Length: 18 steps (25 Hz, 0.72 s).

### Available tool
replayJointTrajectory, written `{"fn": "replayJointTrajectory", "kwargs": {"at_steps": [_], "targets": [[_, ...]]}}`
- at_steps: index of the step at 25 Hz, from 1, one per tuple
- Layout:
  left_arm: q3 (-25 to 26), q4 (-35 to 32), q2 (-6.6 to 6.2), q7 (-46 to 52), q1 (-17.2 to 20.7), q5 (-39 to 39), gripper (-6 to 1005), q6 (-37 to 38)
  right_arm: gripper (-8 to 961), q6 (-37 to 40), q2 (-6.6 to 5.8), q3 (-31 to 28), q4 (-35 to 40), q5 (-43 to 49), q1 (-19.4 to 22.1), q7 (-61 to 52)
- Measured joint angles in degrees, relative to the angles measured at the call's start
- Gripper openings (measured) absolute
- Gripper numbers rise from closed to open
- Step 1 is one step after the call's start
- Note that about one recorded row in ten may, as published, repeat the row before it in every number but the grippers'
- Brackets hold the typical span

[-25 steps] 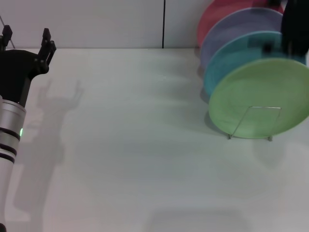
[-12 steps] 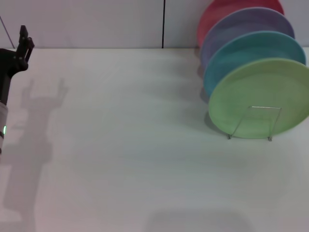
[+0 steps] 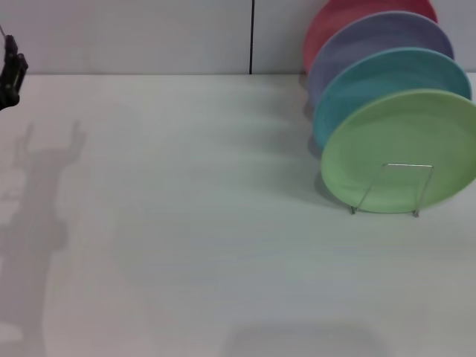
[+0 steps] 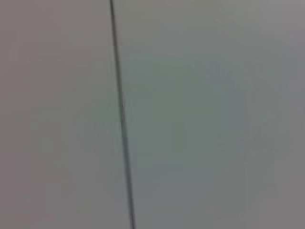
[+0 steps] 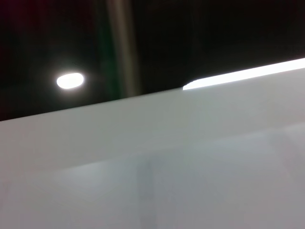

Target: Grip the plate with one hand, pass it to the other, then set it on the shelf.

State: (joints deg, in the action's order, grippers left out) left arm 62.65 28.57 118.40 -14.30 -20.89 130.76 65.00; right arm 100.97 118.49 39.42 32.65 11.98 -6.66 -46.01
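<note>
Plate (image 3: 398, 152) stands upright in shelf (image 3: 393, 190), front of stacked row, placement looks done. Left gripper (image 3: 10, 71) sits at far left edge, finger state unreadable. Right gripper unseen. Your next move: park arms.

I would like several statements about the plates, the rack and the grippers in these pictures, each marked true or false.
1. The light green plate stands on edge at the front of the row of plates. True.
2. A gripper is holding the light green plate. False: nothing touches it; only the left gripper shows, at the far left edge of the head view, away from the plates.
3. The sky-blue plate stands directly behind the green one. True.
4. The wire shelf is lying empty in the middle of the table. False: it is at the right, its front loop standing before the green plate.
5. The right gripper is visible over the plates. False: it is not in view.
</note>
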Motion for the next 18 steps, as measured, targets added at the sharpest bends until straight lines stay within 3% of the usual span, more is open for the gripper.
{"fn": "replayJointTrajectory", "kwargs": {"at_steps": [3,6,10,18], "targets": [[1.6,-1.2,0.26,1.1,0.2,-0.3,827,0.1,614,4.7,-0.53,-7.9,-16.1,-0.3,-3.8,9.6],[2.5,-2.7,0.36,4.2,0.3,-0.3,827,0.2,614,4.0,0.26,-12.8,-23.0,-0.5,-4.9,18.6],[2.6,-4.7,0.2,8.3,0.3,-0.3,827,0.7,614,0.8,0.47,-15.0,-27.5,-0.6,-5.2,24.9],[2.6,-8.6,0.17,8.6,0.0,0.0,827,0.7,614,-6.7,0.47,-14.7,-28.7,0.0,-4.7,24.6]]}}
